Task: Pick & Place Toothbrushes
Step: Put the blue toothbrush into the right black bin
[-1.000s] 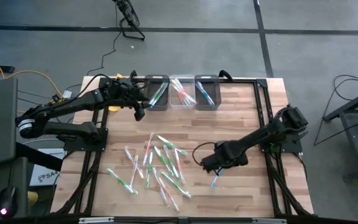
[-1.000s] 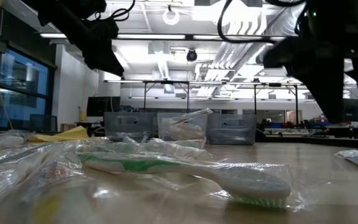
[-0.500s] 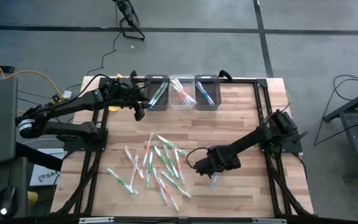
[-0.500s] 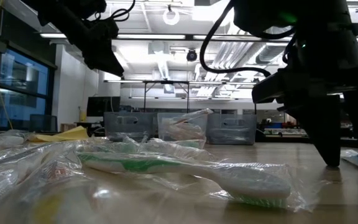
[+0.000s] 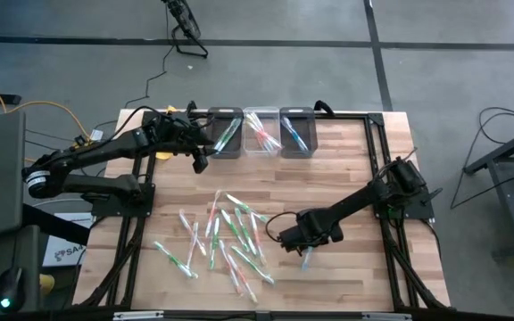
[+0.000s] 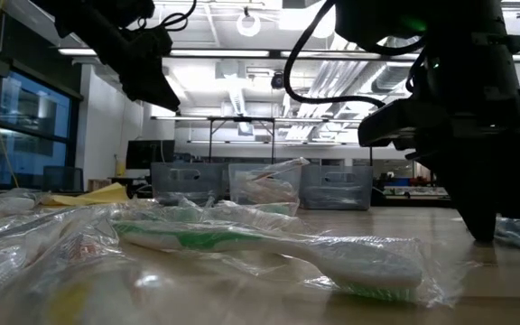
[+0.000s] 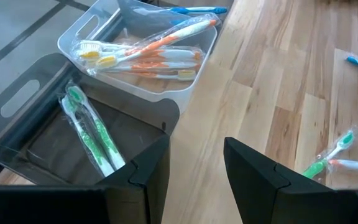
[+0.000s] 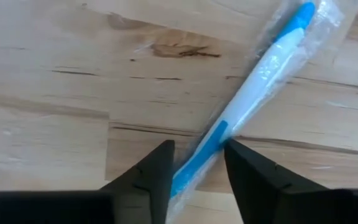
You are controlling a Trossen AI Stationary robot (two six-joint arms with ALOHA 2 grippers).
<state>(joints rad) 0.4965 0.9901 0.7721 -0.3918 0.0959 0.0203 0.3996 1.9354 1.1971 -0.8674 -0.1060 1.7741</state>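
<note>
right gripper (image 5: 303, 250): low over the wooden table (image 5: 355, 169), right of the loose pile. its fingers (image 8: 148, 177) stand narrowly apart on either side of a blue-and-white wrapped toothbrush (image 8: 253, 99), which lies flat on the wood between them. whether the pads touch it, i cannot tell.
left gripper (image 5: 202, 160): held above the table's far left, beside the bins, its fingers (image 7: 148, 174) parted with nothing between them.
bins (image 5: 261, 143): 3 in a row at the far edge. the dark one (image 7: 30, 124) holds green toothbrushes (image 7: 92, 134), the clear middle one (image 7: 79, 31) orange ones (image 7: 148, 53), the third (image 5: 298, 134) blue ones.
loose pile (image 5: 226, 241): wrapped toothbrushes, green and pink, scattered on the near left of the table.
low view: a green wrapped toothbrush (image 6: 269, 248) lies nearest the camera.
</note>
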